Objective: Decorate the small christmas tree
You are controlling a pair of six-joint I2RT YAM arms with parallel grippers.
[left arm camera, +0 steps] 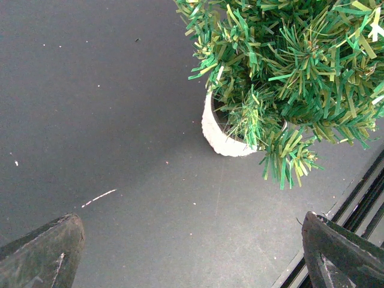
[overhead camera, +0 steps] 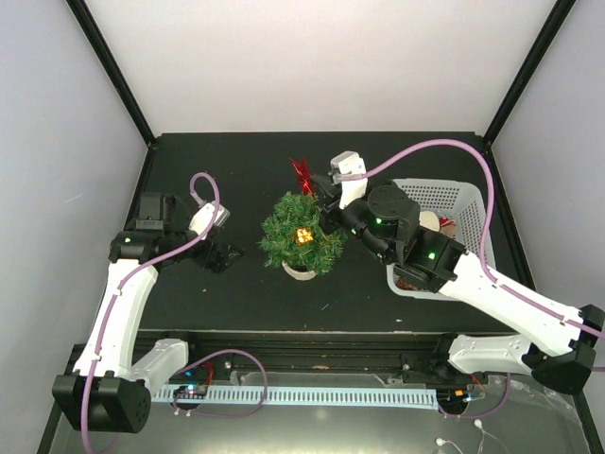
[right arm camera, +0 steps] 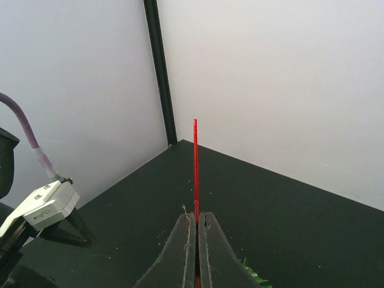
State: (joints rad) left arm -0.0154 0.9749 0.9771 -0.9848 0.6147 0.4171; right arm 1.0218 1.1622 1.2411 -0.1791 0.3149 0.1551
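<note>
The small christmas tree (overhead camera: 302, 235), bushy green in a round white pot (overhead camera: 300, 272), stands mid-table with a gold ornament (overhead camera: 303, 236) on top. In the left wrist view its branches (left arm camera: 288, 66) and pot (left arm camera: 219, 135) fill the upper right. My right gripper (overhead camera: 319, 192) is shut on a flat red ornament (overhead camera: 302, 174), held just behind the tree's top; the right wrist view shows it edge-on as a thin red line (right arm camera: 195, 168) between the closed fingers (right arm camera: 183, 252). My left gripper (overhead camera: 225, 255) is open and empty, left of the tree, fingers (left arm camera: 42, 252) wide apart.
A white slatted basket (overhead camera: 454, 203) with more ornaments stands at the right, under the right arm. The black table ends at a metal rail (overhead camera: 312, 345) in front. White walls and black frame posts (right arm camera: 159, 72) close the back.
</note>
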